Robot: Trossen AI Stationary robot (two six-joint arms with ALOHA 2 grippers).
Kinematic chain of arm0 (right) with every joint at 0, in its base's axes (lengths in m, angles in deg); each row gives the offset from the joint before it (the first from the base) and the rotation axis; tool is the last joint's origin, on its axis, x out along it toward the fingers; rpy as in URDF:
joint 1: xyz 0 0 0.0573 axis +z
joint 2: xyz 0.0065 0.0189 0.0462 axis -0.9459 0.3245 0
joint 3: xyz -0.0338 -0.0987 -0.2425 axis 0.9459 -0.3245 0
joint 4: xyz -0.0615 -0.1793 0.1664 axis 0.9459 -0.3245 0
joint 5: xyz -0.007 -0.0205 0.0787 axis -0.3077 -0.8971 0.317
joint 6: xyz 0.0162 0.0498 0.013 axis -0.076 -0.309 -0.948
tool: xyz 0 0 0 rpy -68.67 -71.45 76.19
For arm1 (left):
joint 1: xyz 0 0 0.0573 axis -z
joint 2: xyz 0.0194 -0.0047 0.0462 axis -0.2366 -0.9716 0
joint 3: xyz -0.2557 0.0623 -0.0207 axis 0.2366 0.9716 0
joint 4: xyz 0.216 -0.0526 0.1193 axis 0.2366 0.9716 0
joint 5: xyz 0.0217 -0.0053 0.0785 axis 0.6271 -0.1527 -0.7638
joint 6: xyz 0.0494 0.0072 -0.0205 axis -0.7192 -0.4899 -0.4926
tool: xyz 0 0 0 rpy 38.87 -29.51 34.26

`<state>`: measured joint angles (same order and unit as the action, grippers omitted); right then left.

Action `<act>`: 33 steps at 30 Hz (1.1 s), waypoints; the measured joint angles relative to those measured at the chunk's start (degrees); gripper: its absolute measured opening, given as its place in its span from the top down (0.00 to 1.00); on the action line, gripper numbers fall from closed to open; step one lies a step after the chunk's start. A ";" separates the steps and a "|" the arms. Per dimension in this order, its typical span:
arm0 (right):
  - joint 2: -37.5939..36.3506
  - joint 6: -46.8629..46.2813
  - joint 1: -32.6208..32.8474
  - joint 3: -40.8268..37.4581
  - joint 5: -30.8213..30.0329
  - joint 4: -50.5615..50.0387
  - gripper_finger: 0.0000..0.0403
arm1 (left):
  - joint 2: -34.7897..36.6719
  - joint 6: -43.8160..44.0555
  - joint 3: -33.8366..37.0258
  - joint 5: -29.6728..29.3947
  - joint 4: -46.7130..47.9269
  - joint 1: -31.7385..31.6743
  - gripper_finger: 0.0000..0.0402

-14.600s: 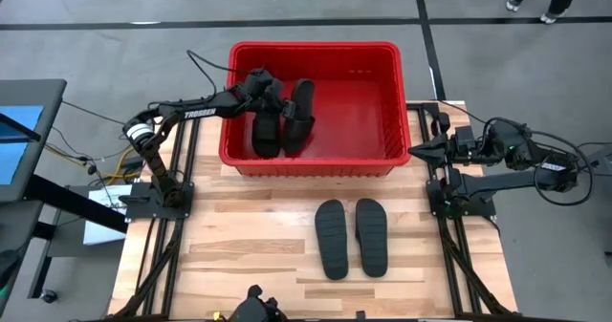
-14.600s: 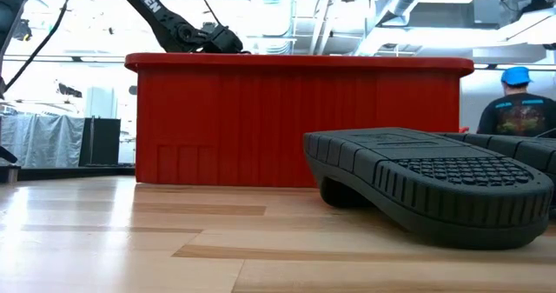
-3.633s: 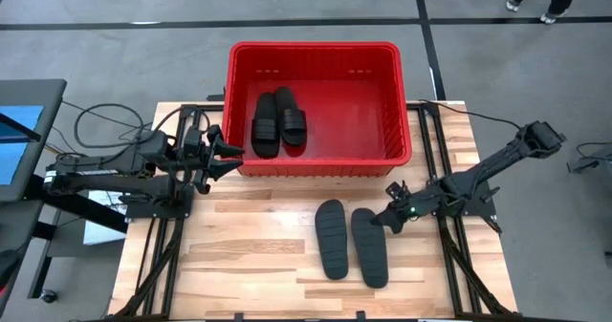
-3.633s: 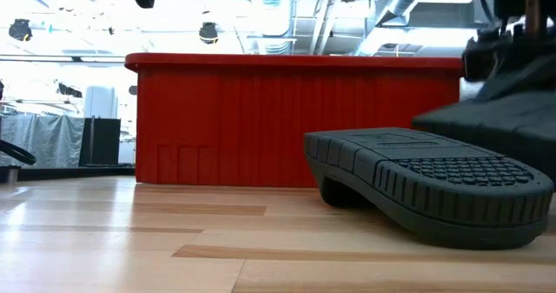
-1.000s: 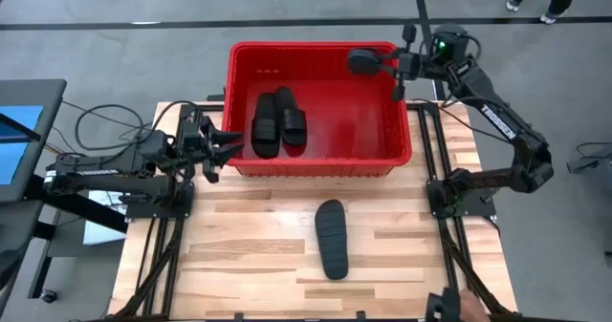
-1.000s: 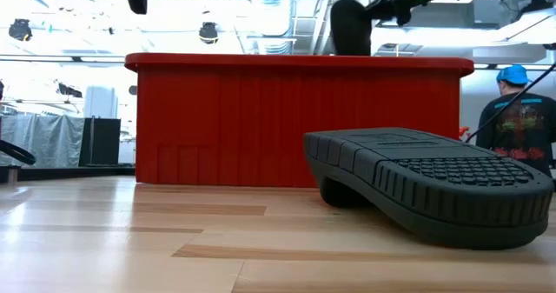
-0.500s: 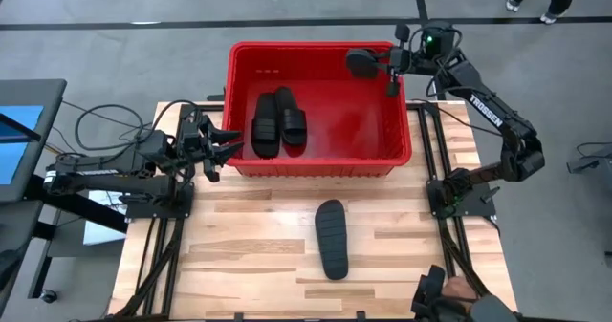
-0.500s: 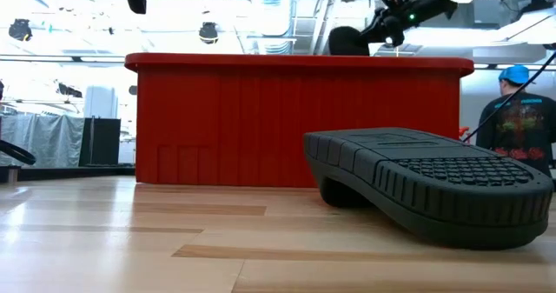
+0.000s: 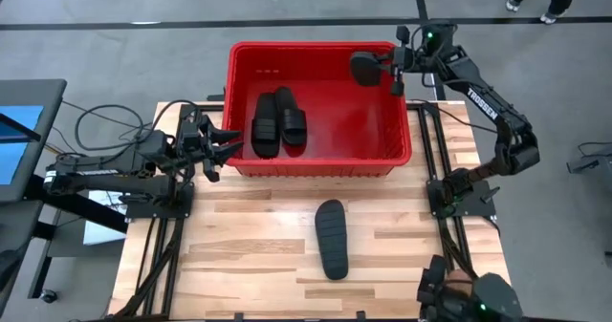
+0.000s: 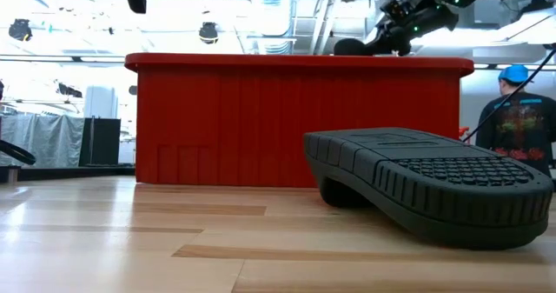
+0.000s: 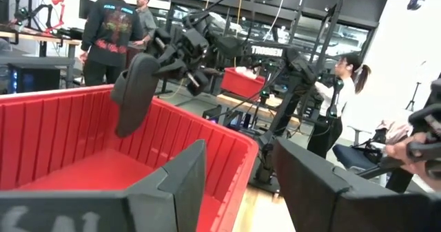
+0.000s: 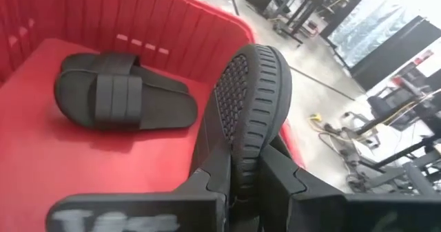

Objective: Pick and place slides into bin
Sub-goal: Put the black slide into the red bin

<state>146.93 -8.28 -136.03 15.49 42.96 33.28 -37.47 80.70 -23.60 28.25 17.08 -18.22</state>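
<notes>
Grey floor crossed by a dark line, bright ceiling ducts overhead

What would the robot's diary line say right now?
right end effector: holds third slide over bin | left end effector: open, waiting beside bin | last slide: on table

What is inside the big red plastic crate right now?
Two black ribbed slide sandals lie side by side on the floor of the red plastic crate. The right pincer holds a third sandal above it. From the low view, the wall hides them.
</notes>
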 joint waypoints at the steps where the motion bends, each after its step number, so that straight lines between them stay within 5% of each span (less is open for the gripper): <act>1: 0.57 0.01 -0.24 0.00 0.31 0.48 0.92 | 0.02 0.00 0.00 0.00 -0.07 0.00 0.60; 33: 10.21 -1.45 -3.13 -0.02 3.45 6.71 0.92 | 0.00 0.04 0.00 -2.38 0.13 -0.02 0.60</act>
<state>157.14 -9.73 -139.16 15.47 46.40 39.99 -37.47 80.75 -23.60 25.86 17.21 -18.24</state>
